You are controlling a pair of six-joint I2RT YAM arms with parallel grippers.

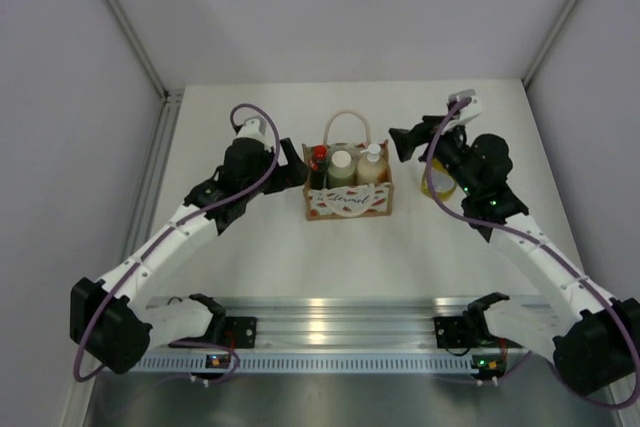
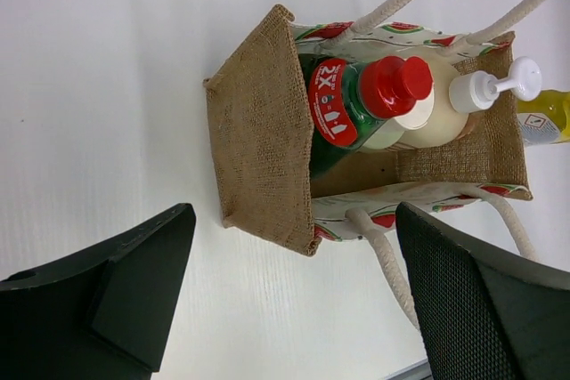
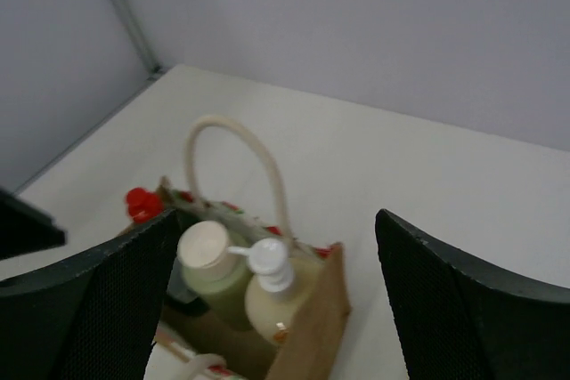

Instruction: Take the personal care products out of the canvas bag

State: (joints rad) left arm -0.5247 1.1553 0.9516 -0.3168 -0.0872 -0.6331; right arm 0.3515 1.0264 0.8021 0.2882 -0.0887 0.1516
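Canvas bag (image 1: 348,204) mid-table with three bottles inside; left gripper (image 2: 294,215) and right gripper (image 3: 276,220) both spread wide, empty.
Dark green bottle (image 2: 396,86), pale green bottle (image 3: 209,260) and peach pump bottle (image 3: 272,295) look light, smooth, likely slippery. Best pinched below the cap, not on the pump. The bag is soft and will probably lift along. Yellow-green bottle (image 2: 548,113) stands outside, just beside it.

"2X" is printed in white on the red label of the dark green bottle (image 2: 343,109), just ahead of the open left pincer (image 2: 294,215). Smaller white marks beneath it cannot be made out. Red script is carried on the white band of the canvas bag (image 1: 348,205), partly hidden but apparently reading "Watermelon". A triangular sign is seen on the yellow-green bottle (image 2: 545,120), beyond the bag from that pincer.
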